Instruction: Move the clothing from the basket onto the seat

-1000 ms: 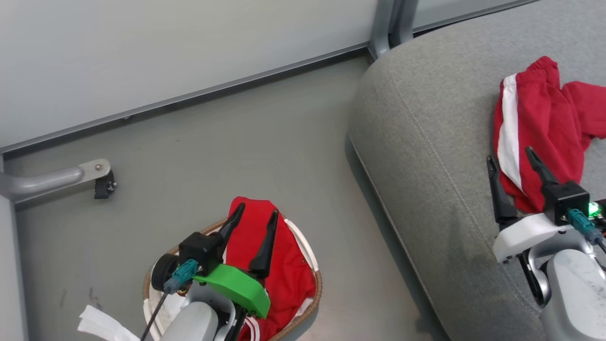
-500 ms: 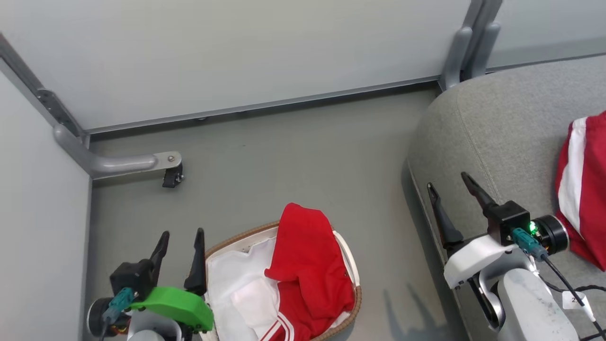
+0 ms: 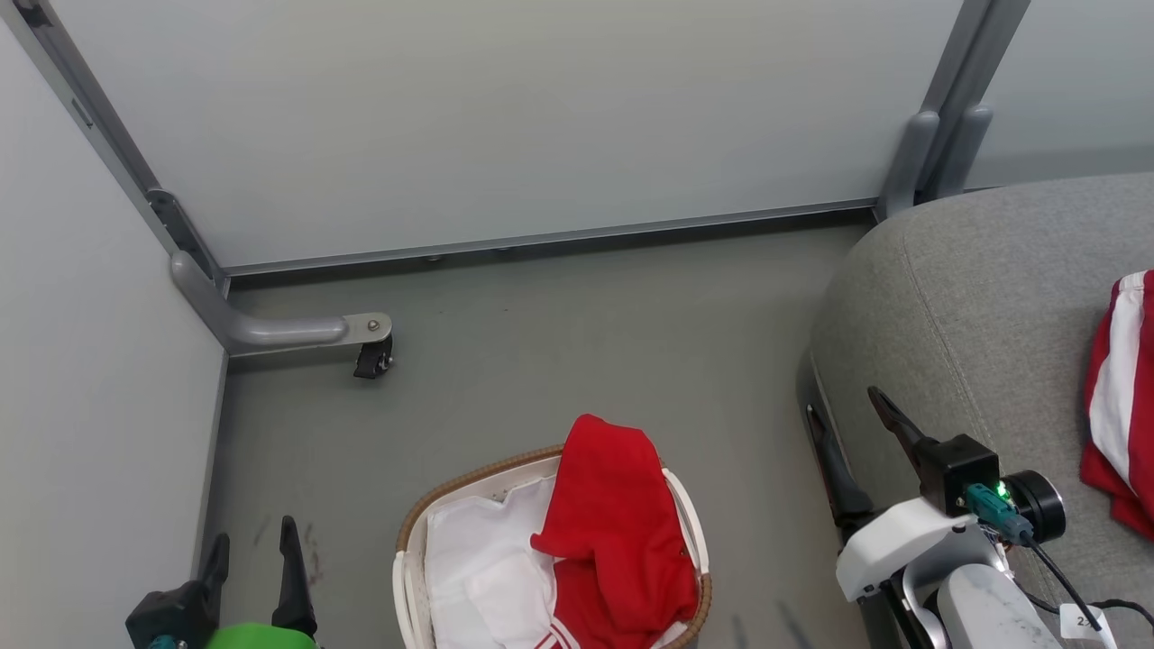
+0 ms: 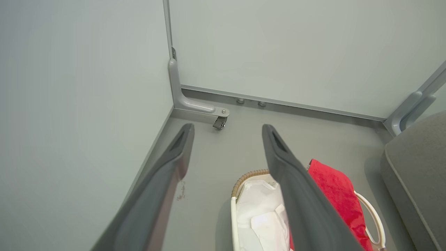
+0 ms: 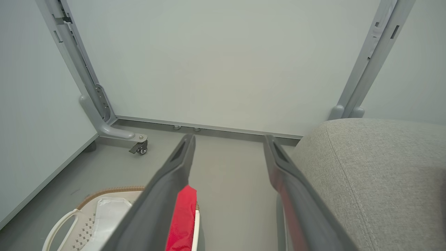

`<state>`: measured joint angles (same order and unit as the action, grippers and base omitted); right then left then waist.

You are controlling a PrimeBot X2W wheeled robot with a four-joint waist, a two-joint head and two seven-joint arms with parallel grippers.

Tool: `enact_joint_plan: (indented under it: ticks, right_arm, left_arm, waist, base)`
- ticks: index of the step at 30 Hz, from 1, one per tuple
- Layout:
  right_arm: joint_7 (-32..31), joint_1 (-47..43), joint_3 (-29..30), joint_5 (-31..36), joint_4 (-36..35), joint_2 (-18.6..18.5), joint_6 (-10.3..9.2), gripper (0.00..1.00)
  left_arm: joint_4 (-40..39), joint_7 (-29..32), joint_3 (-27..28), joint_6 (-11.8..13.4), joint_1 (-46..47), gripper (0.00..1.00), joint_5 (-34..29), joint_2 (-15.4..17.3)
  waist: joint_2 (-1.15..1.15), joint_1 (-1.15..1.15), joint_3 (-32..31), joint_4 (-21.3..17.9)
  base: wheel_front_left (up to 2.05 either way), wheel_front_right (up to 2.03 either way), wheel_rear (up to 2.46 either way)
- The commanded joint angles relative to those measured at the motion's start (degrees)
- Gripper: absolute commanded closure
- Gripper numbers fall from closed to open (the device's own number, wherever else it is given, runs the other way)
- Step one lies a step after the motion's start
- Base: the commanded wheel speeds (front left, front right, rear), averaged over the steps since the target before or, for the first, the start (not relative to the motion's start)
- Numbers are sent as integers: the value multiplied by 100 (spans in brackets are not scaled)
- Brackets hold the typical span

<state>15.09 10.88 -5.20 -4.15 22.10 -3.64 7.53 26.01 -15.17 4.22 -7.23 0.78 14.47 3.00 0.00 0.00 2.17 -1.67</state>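
Partly done, I reckon: one red garment (image 3: 1113, 397) lies on the seat (image 3: 974, 288) at right, more clothing (image 3: 618, 532) waits in the near basket (image 3: 478, 461), and my left tool (image 3: 254, 534) and right tool (image 3: 843, 404) hang spread, empty.

Red clothing (image 3: 613, 523) in basket (image 3: 487, 462) and on seat (image 3: 974, 297).

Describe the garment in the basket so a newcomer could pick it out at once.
Left of the large grey seat, a small oval white basket with a brown woven rim stands on the floor. The clothing is the bright red heap in its right half, rising over the far rim. Unlike the plain white cloth beside it, it is red with white stripes.
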Motion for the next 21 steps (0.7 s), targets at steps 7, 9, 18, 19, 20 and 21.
enact_joint_plan:
  ticks: [7, 9, 18, 19, 20, 21]
  right_arm:
    - [12, -82, 48, 43, -35, 21, -8, 0]
    - [12, -14, 50, 53, -61, 27, -8, 0]
    - [12, 595, -48, 25, -417, 58, -8, 0]
    - [12, 675, -76, 27, -459, 62, -8, 0]
    - [12, 765, -92, 24, -511, 64, -8, 0]
    - [12, 828, -124, -5, -555, 62, -8, 0]
  left_arm:
    - [19, 3, -125, -6, -104, 0, 167, -6]
    - [50, 3, -257, -10, 3, 0, 200, -7]
    - [324, 3, -1074, -27, 777, 0, 688, -3]
    - [340, 3, -1153, -28, 887, 0, 700, -4]
    - [376, 3, -1279, -28, 1031, 0, 746, -3]
    - [406, 3, -1361, -29, 1133, 0, 784, 0]
  waist:
    - [0, 0, 105, -29]
    - [0, 0, 193, -44]
    - [0, 0, 1116, -313]
    - [0, 0, 1236, -351]
    - [0, 0, 1356, -386]
    - [0, 0, 1465, -421]
  base:
    - [0, 0, 0]
    - [0, 0, 0]
    - [0, 0, 0]
    - [0, 0, 0]
    - [0, 0, 0]
    - [0, 0, 0]
